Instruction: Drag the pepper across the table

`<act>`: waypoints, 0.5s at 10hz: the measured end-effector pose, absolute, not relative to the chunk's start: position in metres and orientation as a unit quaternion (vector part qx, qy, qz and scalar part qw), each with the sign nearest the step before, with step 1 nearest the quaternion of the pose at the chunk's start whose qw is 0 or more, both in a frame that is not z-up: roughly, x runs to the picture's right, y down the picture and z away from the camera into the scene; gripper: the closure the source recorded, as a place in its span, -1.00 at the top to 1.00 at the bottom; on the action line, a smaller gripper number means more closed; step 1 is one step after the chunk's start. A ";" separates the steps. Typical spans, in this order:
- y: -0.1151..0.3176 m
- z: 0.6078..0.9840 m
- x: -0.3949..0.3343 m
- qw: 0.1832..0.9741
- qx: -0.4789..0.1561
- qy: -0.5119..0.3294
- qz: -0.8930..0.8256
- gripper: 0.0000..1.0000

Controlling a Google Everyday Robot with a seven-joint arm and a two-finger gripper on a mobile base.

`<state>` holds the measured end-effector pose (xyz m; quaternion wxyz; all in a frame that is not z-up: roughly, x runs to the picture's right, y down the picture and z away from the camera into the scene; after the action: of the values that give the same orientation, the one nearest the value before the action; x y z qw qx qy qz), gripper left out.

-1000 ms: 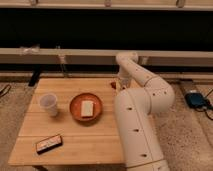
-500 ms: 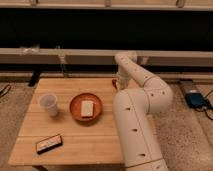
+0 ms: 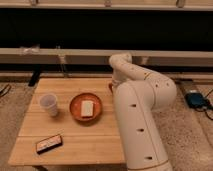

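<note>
The clenched hand is hidden behind the arm (image 3: 142, 97) at the counter's (image 3: 75, 147) far right edge; whether it grips anything cannot be told.

Your white arm (image 3: 145, 97) rises from the lower right, bends at a bulky elbow and curls over to the left. Its wrist (image 3: 121, 67) points down at the right edge of the surface (image 3: 65, 135). Your gripper sits low behind that wrist, hidden from you, fingers closed.
</note>
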<state>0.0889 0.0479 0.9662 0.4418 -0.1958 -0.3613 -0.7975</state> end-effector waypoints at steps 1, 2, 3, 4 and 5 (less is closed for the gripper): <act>0.060 0.957 0.083 0.432 -0.198 -0.371 -0.798 -1.00; 0.069 0.950 0.079 0.425 -0.198 -0.377 -0.798 -1.00; 0.076 0.943 0.075 0.418 -0.198 -0.383 -0.799 -1.00; 0.084 0.937 0.071 0.411 -0.199 -0.388 -0.800 -1.00; 0.090 0.931 0.067 0.405 -0.200 -0.392 -0.801 -1.00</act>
<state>0.0673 0.0905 0.9308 0.4051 -0.2004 -0.3924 -0.8011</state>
